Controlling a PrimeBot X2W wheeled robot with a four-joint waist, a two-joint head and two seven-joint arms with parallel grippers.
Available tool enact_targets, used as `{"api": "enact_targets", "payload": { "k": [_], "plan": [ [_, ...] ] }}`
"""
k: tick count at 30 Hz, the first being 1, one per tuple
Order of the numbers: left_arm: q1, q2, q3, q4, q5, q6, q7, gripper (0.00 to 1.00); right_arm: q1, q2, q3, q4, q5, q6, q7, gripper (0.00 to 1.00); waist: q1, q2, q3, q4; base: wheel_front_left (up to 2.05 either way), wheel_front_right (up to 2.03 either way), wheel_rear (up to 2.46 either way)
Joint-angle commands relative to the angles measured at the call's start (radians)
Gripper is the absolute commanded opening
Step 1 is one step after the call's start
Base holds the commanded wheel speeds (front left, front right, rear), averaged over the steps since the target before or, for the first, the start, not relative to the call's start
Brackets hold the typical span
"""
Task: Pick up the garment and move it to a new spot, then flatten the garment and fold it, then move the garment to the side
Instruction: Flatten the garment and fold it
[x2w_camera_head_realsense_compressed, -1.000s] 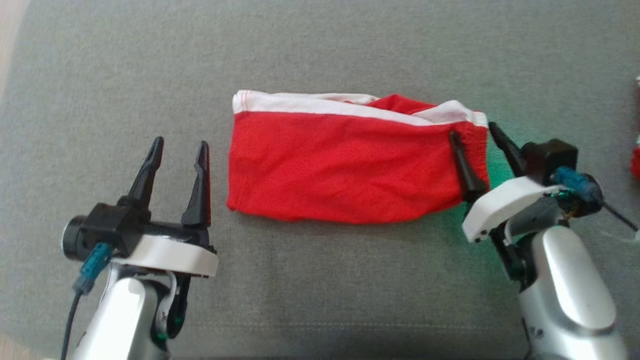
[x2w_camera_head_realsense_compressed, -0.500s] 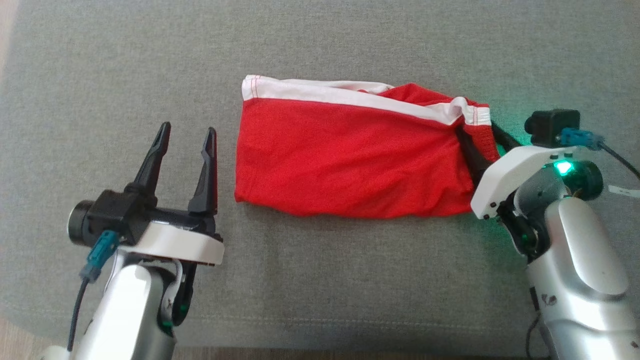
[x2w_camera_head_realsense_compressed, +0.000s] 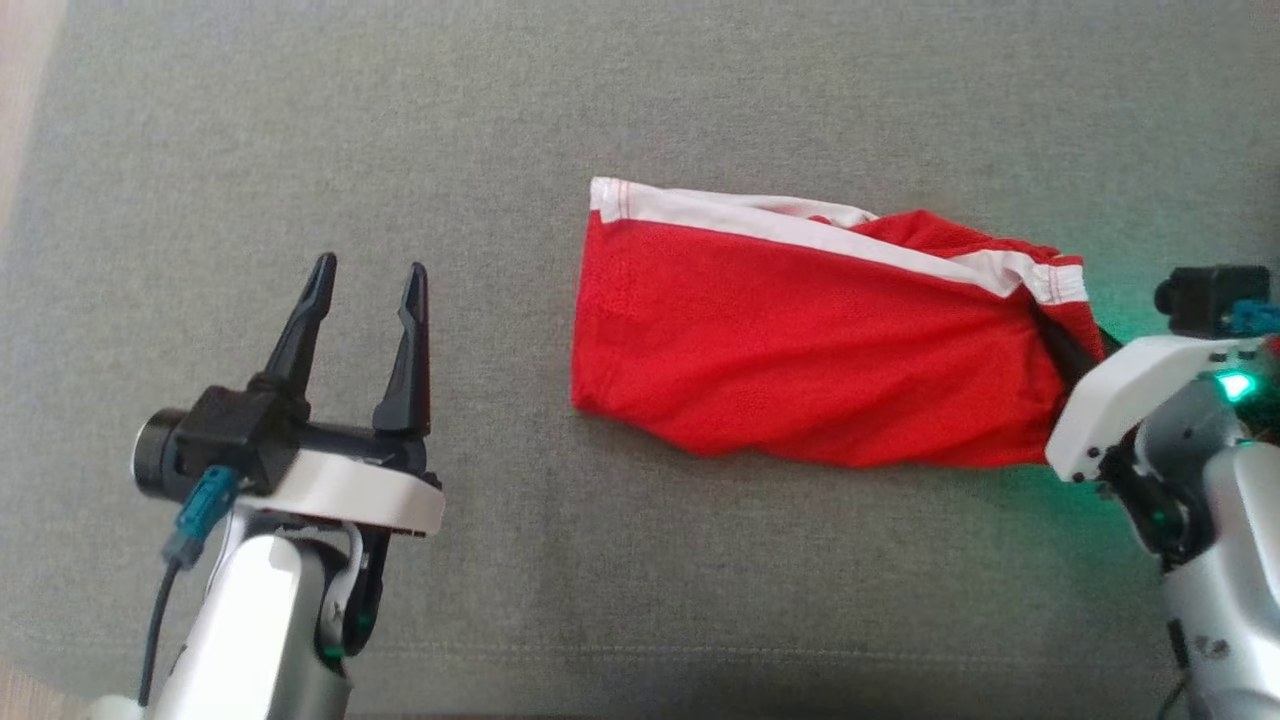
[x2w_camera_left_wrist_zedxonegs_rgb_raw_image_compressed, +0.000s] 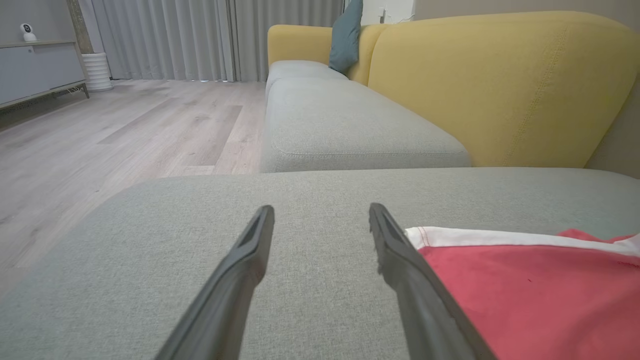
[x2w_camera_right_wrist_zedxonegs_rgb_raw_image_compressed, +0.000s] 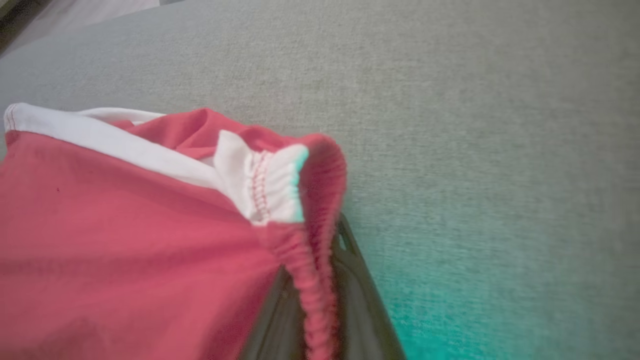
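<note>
One garment (x2w_camera_head_realsense_compressed: 800, 350), apparently clamped by right gripper (x2w_camera_head_realsense_compressed: 1078, 340).

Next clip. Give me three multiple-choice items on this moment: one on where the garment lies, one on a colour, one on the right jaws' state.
1. The red shorts lie on: A. a grey sofa seat; B. a wooden floor; C. a yellow backrest.
2. The band along their far edge is: A. blue; B. white; C. black.
3. The right jaws are: A. wide open beside the cloth; B. shut on the shorts' elastic edge; C. shut on nothing.
Answers: 1 A, grey upholstery surrounds them in the head view. 2 B, the band reads white in every view. 3 B, the right wrist view shows the elastic edge pinched between the dark fingers.
</note>
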Motion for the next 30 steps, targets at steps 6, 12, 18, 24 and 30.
{"api": "enact_targets", "payload": {
  "k": [6, 12, 18, 24, 30],
  "plan": [
    [0.004, -0.001, 0.039, -0.021, 0.014, -0.008, -0.012, 1.0, -0.01, -0.008, 0.024, -0.082, 0.153, -0.001, 0.101, 0.0, 0.0, 0.0, -0.038, -0.013, 0.0, 0.0, 0.0],
    [0.013, -0.011, 0.029, -0.013, 0.023, -0.014, -0.012, 1.0, -0.031, 0.106, -0.044, -0.141, 0.421, -0.001, 0.322, 0.0, 0.0, 0.0, -0.06, -0.006, 0.0, 0.0, 0.0],
    [-0.004, -0.022, 0.022, -0.015, 0.026, -0.019, -0.012, 1.0, -0.083, 0.198, -0.077, -0.124, 0.619, -0.001, 0.411, 0.0, 0.0, 0.0, -0.048, 0.025, 0.0, 0.0, 0.0],
    [-0.022, -0.038, 0.017, -0.005, 0.026, -0.024, -0.012, 1.0, -0.172, 0.203, 0.143, 0.023, 0.814, -0.001, 0.209, 0.0, 0.0, 0.0, -0.03, 0.07, 0.0, 0.0, 0.0],
    [-0.027, -0.049, 0.016, 0.001, 0.026, -0.031, -0.012, 1.0, -0.258, 0.203, 0.32, 0.175, 0.832, -0.001, -0.011, 0.0, 0.0, 0.0, -0.024, 0.094, 0.0, 0.0, 0.0]
  ]
}}
